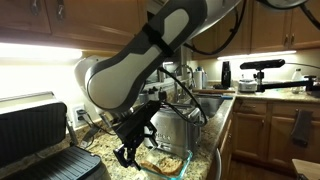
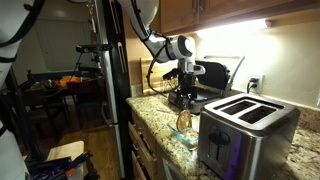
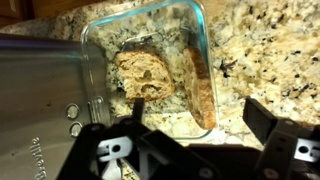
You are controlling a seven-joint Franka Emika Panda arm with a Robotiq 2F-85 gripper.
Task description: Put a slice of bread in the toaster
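Note:
A clear glass container (image 3: pixel 92 40) on the granite counter holds bread. One tan slice of bread (image 3: pixel 145 75) lies flat in it, and another slice (image 3: pixel 203 95) stands on its edge against the right wall. The shiny steel toaster (image 3: pixel 40 100) stands right beside the container, on the left in the wrist view. It also shows in both exterior views (image 2: pixel 245 130) (image 1: pixel 176 128). My gripper (image 3: pixel 200 125) is open and empty. It hovers just above the container's near end, with its fingers on either side of the upright slice. It shows in both exterior views (image 1: pixel 128 152) (image 2: pixel 183 95).
A large black-and-silver contact grill (image 1: pixel 40 135) stands open by the wall, also seen in an exterior view (image 2: pixel 205 70). A sink with a faucet (image 1: pixel 205 95) lies further along the counter. The counter edge (image 2: pixel 150 125) drops off beside the container.

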